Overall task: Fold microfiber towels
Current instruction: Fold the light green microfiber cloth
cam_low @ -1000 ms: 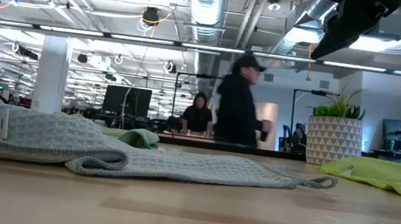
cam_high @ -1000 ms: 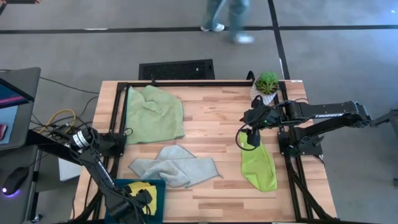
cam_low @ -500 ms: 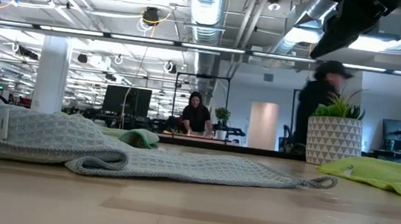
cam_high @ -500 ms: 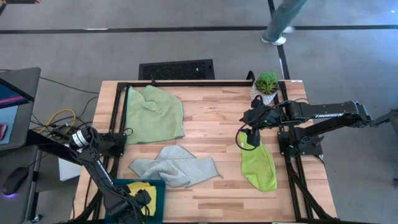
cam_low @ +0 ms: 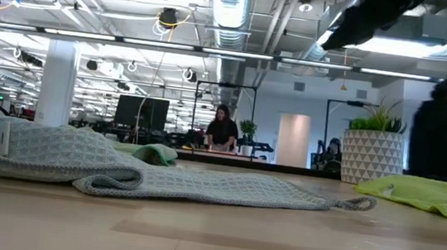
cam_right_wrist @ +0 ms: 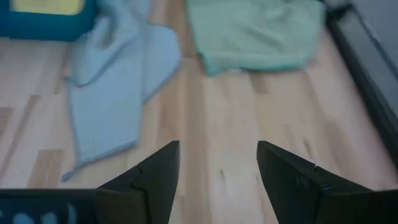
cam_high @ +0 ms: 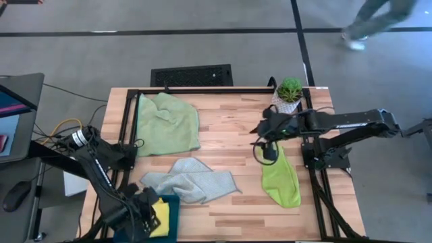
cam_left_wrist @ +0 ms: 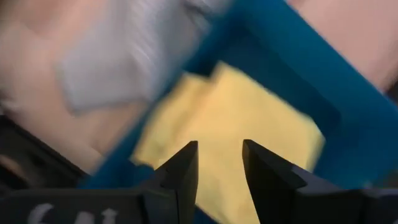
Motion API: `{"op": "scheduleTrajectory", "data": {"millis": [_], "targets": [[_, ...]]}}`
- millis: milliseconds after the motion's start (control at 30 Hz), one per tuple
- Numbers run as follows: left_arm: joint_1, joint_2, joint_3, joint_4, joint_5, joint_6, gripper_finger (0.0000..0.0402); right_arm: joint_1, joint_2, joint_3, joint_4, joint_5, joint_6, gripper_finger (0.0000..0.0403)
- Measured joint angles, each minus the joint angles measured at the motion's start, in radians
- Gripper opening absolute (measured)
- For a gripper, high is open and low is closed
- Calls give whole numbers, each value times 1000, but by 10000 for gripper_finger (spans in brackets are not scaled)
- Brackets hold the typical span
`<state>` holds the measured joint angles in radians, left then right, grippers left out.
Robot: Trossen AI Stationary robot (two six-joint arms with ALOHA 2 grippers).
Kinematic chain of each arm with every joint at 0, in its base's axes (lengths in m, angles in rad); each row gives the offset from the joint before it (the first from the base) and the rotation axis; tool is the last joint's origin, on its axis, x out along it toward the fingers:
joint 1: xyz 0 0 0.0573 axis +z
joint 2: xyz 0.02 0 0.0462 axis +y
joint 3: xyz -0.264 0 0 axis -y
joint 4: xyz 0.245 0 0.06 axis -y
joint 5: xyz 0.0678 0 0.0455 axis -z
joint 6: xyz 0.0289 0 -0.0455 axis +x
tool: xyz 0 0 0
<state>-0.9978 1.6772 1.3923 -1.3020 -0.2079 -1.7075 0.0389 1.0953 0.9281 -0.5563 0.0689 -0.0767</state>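
Observation:
The sage green towel (cam_high: 167, 123) lies spread at the far left. The pale grey-green towel (cam_high: 189, 181) lies crumpled at the near middle, and also shows in the low view (cam_low: 119, 172). The lime green towel (cam_high: 281, 177) lies folded in a strip at the right. The yellow towel (cam_high: 160, 216) lies in the teal bin (cam_high: 170, 202) at the near left corner. My left gripper (cam_left_wrist: 217, 165) is open just over the yellow towel (cam_left_wrist: 249, 118); it also shows in the high view (cam_high: 142, 212). My right gripper (cam_high: 260, 128) is open and empty, high above the table's middle right.
A potted plant (cam_high: 289, 91) stands at the far right corner. Bare wood lies between the towels, below my right gripper (cam_right_wrist: 217, 168). A black frame (cam_high: 202, 90) runs along the table's edges. A person (cam_high: 378, 20) walks on the floor beyond the table.
My left gripper has moved toward the table's far edge over the bin, so more of the yellow towel shows beside it. My right gripper has moved a little toward the table's left edge, still high and open. The towels have not moved.

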Motion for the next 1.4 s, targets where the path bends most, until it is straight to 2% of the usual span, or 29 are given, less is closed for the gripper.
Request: {"op": "scheduleTrajectory", "data": {"millis": [100,267,433,567,900,1233,1400], "targets": [[2,0,0,-104,-51,-74,119,0,91,-1,69,-26,-69,238],[11,1,-4,-220,-52,-163,119,-11,283,-1,281,-22,-244,238],[16,1,-4,-271,-53,-237,119,-15,433,0,545,-20,-407,238],[16,2,-5,-269,-93,-242,119,-15,545,2,730,-19,-504,238],[103,8,-5,-268,-196,-308,119,-15,817,168,784,-31,-475,238],[209,10,-6,-269,-200,-182,119,-23,1031,302,881,-16,-481,238],[240,10,-6,-269,-201,-161,119,-39,1105,353,890,33,-568,238]]}}
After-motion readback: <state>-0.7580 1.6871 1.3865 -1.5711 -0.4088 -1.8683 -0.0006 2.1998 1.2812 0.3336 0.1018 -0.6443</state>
